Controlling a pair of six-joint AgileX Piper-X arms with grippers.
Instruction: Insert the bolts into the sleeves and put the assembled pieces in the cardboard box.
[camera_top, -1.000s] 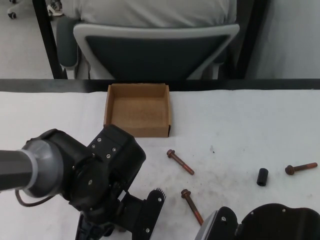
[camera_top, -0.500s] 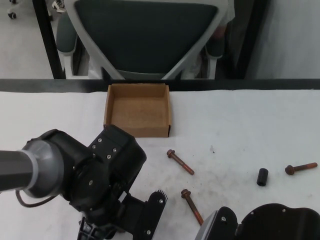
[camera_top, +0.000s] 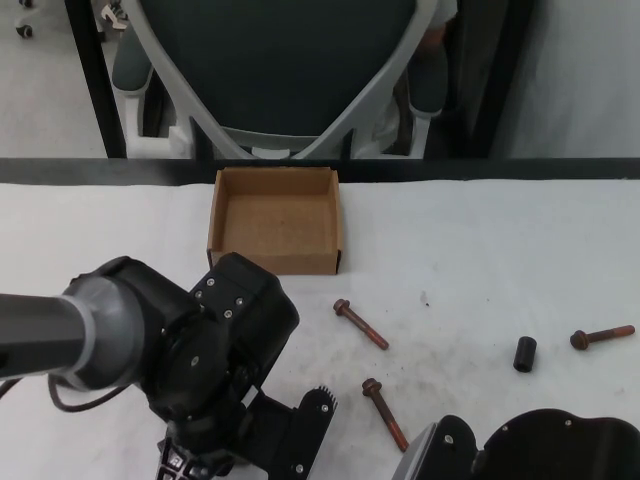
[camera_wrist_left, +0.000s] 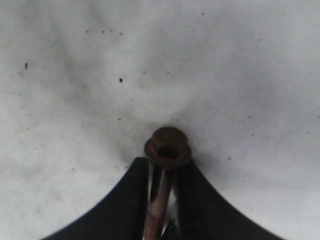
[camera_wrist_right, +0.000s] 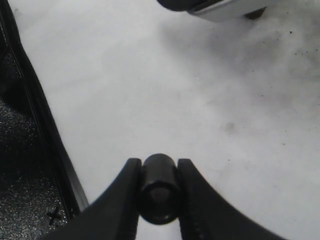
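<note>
Small change only. In the high view your left arm (camera_top: 200, 360) has crept toward the near edge and a touch toward the right arm (camera_top: 545, 445) over the last second. The right arm sits where it was at the near right corner.

Nothing on the bench (camera_top: 480, 240) has moved:
- The bolt nearest the box (camera_top: 360, 324), the bolt by the right arm (camera_top: 384, 413) and the bolt at the far right (camera_top: 603, 336) lie as before.
- The spare sleeve (camera_top: 525, 354) is unmoved, well apart from all three bolts.
- The cardboard box (camera_top: 275, 175) stays at the far side, and no assembled piece lies in it.

What's at your grippers:
- **Left gripper** (camera_wrist_left: 164, 166): the fingers (camera_wrist_left: 120, 200) are closing around the shank of a bolt lying on the cloth. Its flanged head pokes just past the fingertips, over the white cloth.
- **Right gripper** (camera_wrist_right: 159, 165): the fingers (camera_wrist_right: 125, 200) are clamped on the held sleeve (camera_wrist_right: 159, 192), a short black tube pinched across its sides, with one end facing the camera.

My read: the sleeve of the first assembly is in hand, but the bolt is not yet gripped. The left arm's small drift looks like the end of its reach for the bolt. The two arms are not yet close in the high view.

You need the bolt's shank end lined up with the sleeve's bore. Here the head leads past the fingertips, and I can't tell how much shank sticks out behind. Check that before you close the gap. If the axes are off, the bolt may skid on the sleeve's rim or twist in the grip.
</note>
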